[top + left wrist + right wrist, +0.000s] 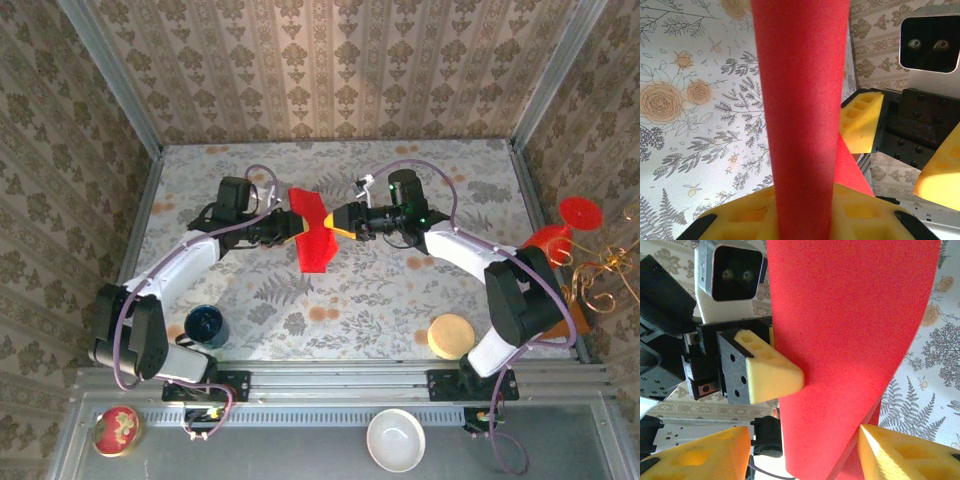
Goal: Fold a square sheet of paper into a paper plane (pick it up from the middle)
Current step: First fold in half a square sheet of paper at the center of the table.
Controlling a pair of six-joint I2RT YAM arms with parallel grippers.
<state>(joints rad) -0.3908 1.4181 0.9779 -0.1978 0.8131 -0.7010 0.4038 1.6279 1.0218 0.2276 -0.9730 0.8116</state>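
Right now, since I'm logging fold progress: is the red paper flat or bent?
Bent. The square sheet of paper narrows at its middle, where the left hand grips it, and flares out on both sides; its edge curves in the right wrist view.

Count: 1 red paper sheet [315, 250]; 1 dark blue cup [205, 325]; 1 tan round disc [451, 336]; 1 white bowl [396, 440]; 1 round red tin [117, 430]. Also 1 red wine glass and 1 gold wire piece [597, 272]. Two-finger units, 2 in all: left gripper [292, 229] and right gripper [340, 222]
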